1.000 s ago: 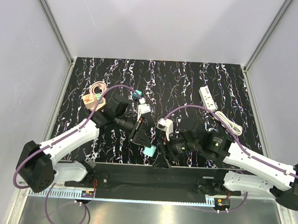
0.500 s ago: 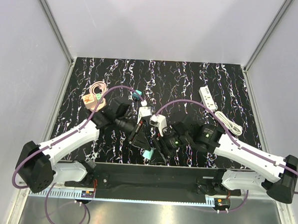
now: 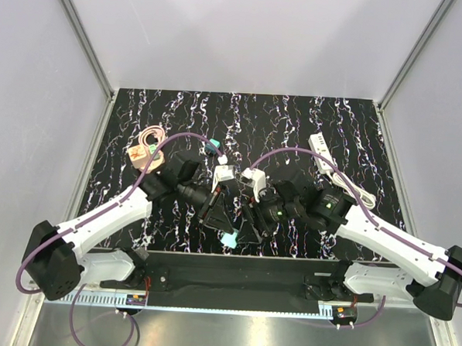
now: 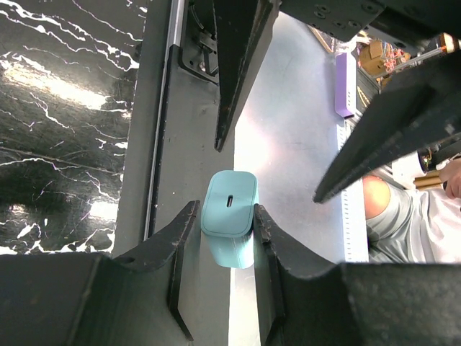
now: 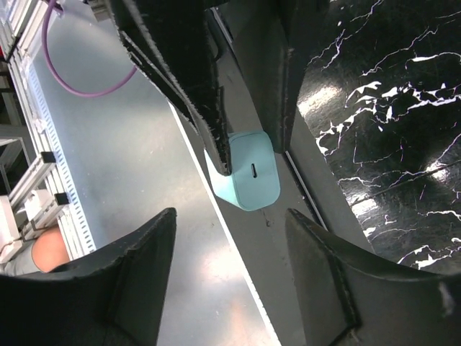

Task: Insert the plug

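Plug [image 4: 229, 227]: smooth teal plastic, satin sheen, soft highlight on top face. Left gripper [image 4: 225, 210], pressed against plug's sides: matt black plastic, faintly grainy. Right gripper [image 5: 230, 214], spread wide either side of plug: matt black, rough fuzzy edges. Table [image 4: 65, 130] beside plug: glossy black marble-look top, white veins, glare patches. Rail [image 4: 191, 158] by plug: dull dark metal look.

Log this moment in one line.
left fingers: shut on teal plug block | right fingers: open, near block | power strip: apart

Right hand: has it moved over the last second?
Yes. The right hand has moved farther from the table near edge.
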### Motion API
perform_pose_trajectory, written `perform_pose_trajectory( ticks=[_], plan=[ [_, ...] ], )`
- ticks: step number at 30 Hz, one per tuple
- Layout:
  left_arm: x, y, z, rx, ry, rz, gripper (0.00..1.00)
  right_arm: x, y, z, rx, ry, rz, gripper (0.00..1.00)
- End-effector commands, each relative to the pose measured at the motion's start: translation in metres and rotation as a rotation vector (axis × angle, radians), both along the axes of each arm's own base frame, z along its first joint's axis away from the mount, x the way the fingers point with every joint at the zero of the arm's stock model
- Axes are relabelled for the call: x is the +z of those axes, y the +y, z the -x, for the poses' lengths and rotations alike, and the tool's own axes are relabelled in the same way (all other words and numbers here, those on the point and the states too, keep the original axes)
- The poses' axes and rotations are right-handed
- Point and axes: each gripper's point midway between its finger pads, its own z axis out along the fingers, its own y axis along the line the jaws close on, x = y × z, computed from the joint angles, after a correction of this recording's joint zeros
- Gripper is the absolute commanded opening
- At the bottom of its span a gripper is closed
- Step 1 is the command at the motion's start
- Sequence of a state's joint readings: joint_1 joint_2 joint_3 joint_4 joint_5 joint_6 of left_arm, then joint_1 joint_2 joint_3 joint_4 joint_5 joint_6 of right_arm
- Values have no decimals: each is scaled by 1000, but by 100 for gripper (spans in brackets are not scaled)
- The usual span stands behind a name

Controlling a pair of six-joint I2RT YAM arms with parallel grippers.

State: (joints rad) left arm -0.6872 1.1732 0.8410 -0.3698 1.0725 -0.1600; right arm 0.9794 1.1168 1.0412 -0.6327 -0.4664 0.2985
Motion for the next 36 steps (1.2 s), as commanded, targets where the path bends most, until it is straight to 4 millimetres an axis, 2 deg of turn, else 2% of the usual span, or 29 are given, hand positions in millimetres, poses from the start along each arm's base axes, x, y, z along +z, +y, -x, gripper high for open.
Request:
perform_pose_trajectory(
  ticks=[1, 4, 8, 19, 24, 29, 33, 36],
  plan=[
    [31, -3, 2, -41, -92, 95, 0, 18, 3, -4, 16, -21, -69, 63],
    [34, -1, 7, -61, -98, 112, 0, 21, 6, -1, 48, 3, -97, 59],
    [37, 1, 10, -74, -113, 129, 0, 28, 12, 7, 108, 37, -145, 63],
    [44, 3, 15, -94, -121, 152, 0, 5, 21, 4, 123, 98, -109, 62],
    [46, 4, 18, -104, -125, 162, 0, 7, 24, 1, 123, 77, -122, 58],
    [48, 4, 18, -106, -128, 167, 0, 12, 26, 4, 138, 89, -149, 46],
    [50, 4, 18, -111, -132, 173, 0, 17, 28, 12, 171, 115, -197, 49],
    [52, 3, 17, -110, -137, 175, 0, 11, 26, 16, 178, 150, -191, 50]
  ],
)
